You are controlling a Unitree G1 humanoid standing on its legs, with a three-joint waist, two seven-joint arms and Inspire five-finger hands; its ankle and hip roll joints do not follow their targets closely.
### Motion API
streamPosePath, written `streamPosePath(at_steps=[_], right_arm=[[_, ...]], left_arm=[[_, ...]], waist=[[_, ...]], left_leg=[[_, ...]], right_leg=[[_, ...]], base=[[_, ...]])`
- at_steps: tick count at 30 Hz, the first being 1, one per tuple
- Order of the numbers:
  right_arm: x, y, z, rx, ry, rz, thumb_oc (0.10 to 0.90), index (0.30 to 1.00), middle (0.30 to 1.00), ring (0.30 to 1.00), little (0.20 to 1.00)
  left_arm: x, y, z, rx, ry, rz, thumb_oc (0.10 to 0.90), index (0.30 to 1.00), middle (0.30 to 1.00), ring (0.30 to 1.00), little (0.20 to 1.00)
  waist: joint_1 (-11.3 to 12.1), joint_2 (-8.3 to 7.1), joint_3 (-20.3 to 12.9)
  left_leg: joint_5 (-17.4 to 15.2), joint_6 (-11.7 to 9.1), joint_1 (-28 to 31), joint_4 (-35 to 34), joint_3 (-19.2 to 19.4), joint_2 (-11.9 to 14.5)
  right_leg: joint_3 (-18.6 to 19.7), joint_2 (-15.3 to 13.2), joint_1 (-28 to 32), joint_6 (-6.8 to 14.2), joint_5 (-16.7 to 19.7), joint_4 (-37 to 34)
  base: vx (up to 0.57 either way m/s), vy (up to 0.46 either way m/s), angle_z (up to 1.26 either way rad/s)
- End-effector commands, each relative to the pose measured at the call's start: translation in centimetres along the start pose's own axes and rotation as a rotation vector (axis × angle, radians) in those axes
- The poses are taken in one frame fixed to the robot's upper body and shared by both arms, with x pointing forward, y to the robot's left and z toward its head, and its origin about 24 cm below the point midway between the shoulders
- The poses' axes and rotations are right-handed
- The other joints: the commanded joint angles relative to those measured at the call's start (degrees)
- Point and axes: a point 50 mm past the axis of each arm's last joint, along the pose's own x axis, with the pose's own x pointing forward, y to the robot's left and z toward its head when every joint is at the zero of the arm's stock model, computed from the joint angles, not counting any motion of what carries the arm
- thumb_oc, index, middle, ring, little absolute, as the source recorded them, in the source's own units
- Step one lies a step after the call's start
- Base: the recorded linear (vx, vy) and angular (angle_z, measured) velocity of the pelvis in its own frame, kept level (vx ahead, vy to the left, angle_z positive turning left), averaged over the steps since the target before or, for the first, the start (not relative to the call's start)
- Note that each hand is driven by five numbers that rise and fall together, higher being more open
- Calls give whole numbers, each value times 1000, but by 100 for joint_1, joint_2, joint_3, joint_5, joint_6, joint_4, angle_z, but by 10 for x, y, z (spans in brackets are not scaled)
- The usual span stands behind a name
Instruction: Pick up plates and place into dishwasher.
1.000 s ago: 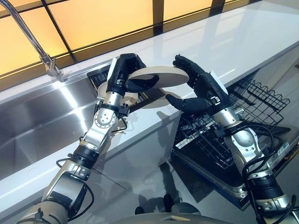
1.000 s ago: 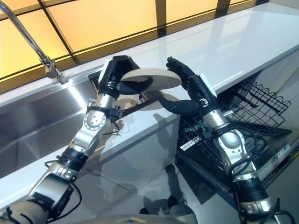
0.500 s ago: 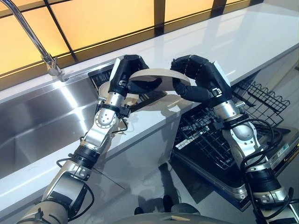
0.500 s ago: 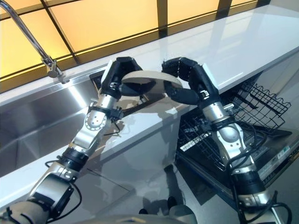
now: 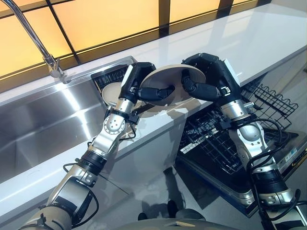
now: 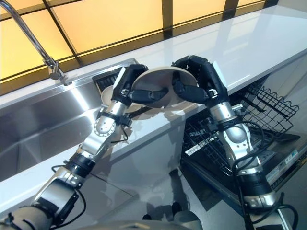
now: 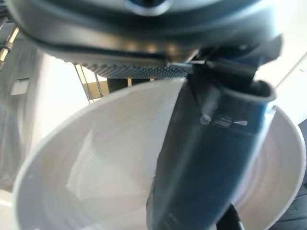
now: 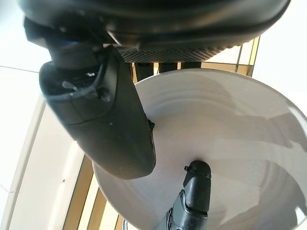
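A plate (image 5: 169, 82) is gripped by both the left hand (image 5: 139, 85) and right hand (image 5: 211, 80) above the counter (image 5: 249, 43); a sink (image 5: 43, 124) lies left, an open rack (image 5: 225, 143) below right.

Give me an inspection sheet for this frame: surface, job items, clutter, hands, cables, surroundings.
Surface: white glossy countertop, bare where visible.
Job's things: round beige plate held tilted above the counter edge between both hands; more beige plates sit in the right end of the sink, to its left; black wire dishwasher rack pulled out, below right, no plates seen in it.
Clutter: nothing seen.
Hands: left hand curled on the plate's left edge, thumb across its face; right hand curled on its right edge.
Cables: nothing seen apart from the robot's own.
Surroundings: stainless steel sink with chrome tap to the left; amber-lit window panels behind the counter.
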Motion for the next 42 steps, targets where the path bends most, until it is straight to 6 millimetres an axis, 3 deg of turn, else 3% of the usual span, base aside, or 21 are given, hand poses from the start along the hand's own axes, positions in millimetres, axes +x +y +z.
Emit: streamPosePath(at_steps=[1,2,19,34,42], right_arm=[[18,-1,36,27,-256,13,100,300,300,300,200],[18,-2,37,20,-256,10,100,300,300,300,200],[9,-28,40,-166,-247,-111,100,300,300,300,200],[-21,-89,39,-441,-150,-367,100,300,300,300,200],[-34,-111,44,-680,-110,-471,100,300,300,300,200]], left_arm=[[31,13,29,37,-159,54,605,733,733,733,705],[31,14,30,35,-165,56,800,900,900,900,900],[25,13,51,-51,-249,-39,800,900,900,900,900],[2,18,54,-255,-254,-201,800,900,900,900,900],[-4,28,62,-266,-297,-162,800,900,900,900,900]], waist=[[-46,-116,-848],[-48,-115,-843],[-48,-116,-852],[-86,-139,-872],[-122,-163,-900]], left_leg=[[-895,232,116,40,144,-189],[-897,233,116,40,142,-190],[-904,230,107,40,109,-192],[-914,219,98,40,133,-163],[-909,208,79,40,147,-151]], right_leg=[[8,305,277,151,-690,33],[9,306,276,150,-688,33],[13,315,264,148,-675,33],[96,328,228,169,-621,33],[137,340,204,176,-600,33]], base=[[0,0,0],[0,0,0],[0,0,0],[0,0,0],[0,0,0]])
